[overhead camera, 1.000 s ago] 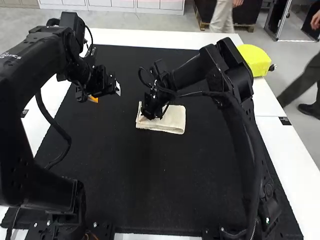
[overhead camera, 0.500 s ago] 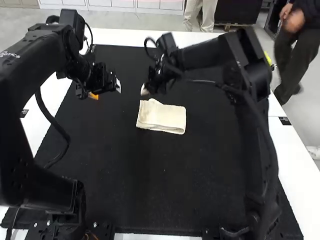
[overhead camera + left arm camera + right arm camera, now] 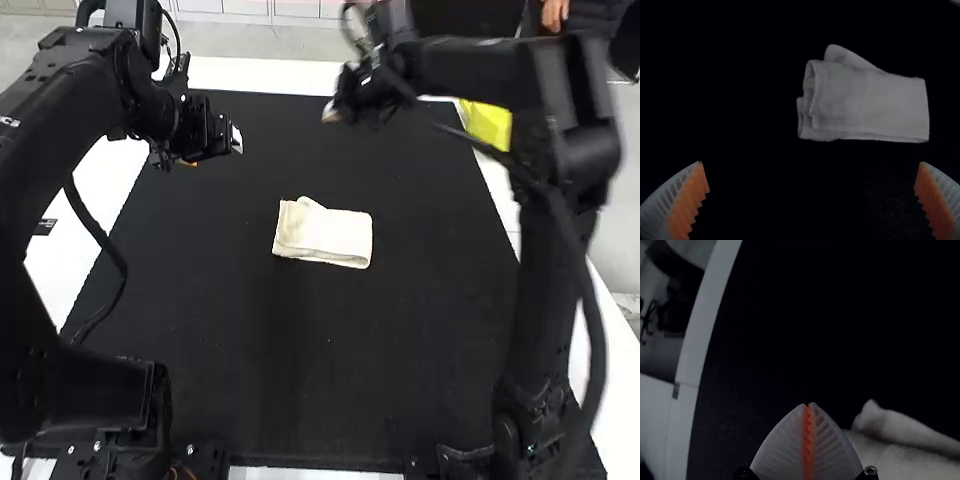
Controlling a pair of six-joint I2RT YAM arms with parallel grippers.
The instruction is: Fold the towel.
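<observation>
The cream towel (image 3: 325, 236) lies folded into a small rectangle on the black mat, a flap sticking out at its far-left edge. My left gripper (image 3: 236, 142) hangs over the mat's far left, apart from the towel. Beyond the towel and above the mat is my right gripper (image 3: 332, 115). In the left wrist view the layered towel (image 3: 867, 102) lies off from the left gripper (image 3: 810, 175), whose fingers stand wide apart. Seen by the right wrist, the right gripper (image 3: 809, 405) has its orange pads pressed together with nothing between them; the towel (image 3: 900, 452) is partly in view.
The black mat (image 3: 300, 360) covers most of the white table (image 3: 270, 75). A yellow object (image 3: 488, 124) sits at the table's far right, behind the right arm.
My right gripper has risen off the towel and moved away toward the far side and right, uncovering the towel. The left arm has shifted slightly; the towel lies in the same place.
</observation>
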